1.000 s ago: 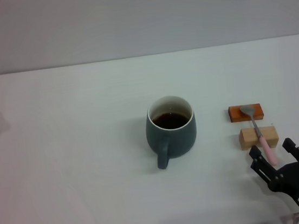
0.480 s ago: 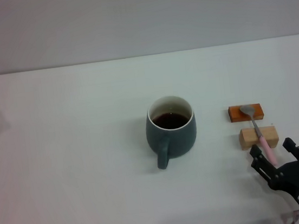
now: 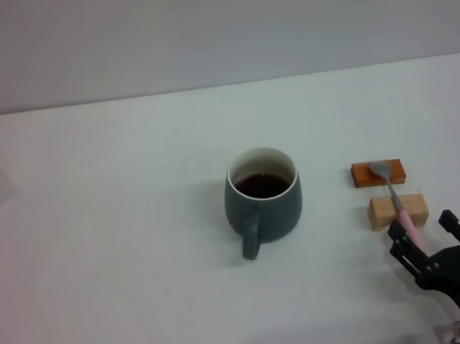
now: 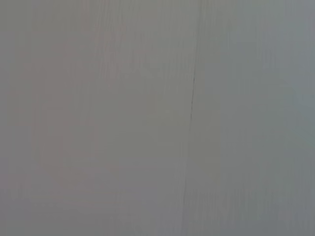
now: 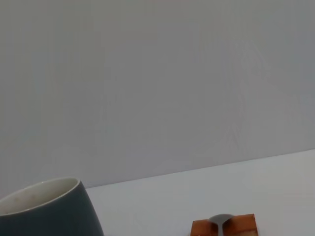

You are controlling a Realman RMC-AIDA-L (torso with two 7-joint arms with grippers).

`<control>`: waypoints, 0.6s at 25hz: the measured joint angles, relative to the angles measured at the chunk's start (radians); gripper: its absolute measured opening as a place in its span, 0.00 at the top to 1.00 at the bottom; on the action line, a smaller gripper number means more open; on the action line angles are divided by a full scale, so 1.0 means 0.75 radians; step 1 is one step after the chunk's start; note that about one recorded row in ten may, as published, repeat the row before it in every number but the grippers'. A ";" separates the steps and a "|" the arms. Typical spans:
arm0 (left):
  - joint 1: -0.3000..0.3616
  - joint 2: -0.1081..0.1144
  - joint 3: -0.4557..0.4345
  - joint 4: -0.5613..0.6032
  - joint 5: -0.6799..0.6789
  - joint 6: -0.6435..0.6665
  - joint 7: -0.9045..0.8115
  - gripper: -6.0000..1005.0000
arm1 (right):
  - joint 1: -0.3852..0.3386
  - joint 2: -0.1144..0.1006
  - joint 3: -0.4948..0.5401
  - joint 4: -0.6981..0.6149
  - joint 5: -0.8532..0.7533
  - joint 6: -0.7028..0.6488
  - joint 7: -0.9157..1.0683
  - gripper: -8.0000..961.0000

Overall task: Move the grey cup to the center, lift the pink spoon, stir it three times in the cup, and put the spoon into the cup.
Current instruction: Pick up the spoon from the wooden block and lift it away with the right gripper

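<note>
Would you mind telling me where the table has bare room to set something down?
The widest bare stretch of table lies on the robot's left of the mug, and there is more behind it toward the wall. It is crowded on the right, where the spoon rests across the orange block and pale block, with the right gripper open around its handle.

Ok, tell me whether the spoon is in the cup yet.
Not yet. The pink spoon lies across two wooden blocks, apart from the grey cup; the open right gripper straddles its handle end.

White table [image 3: 123,260] w/ grey cup [image 3: 265,201], 2 blocks [image 3: 398,211].
</note>
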 joint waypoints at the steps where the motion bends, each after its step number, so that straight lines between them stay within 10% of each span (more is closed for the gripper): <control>1: -0.001 0.000 0.000 0.000 0.000 0.000 0.000 1.00 | 0.000 0.000 0.000 0.000 0.000 0.000 0.000 0.15; 15: -0.002 -0.002 0.000 0.001 0.000 0.006 0.000 1.00 | 0.003 -0.002 -0.011 0.002 0.002 0.007 0.000 0.15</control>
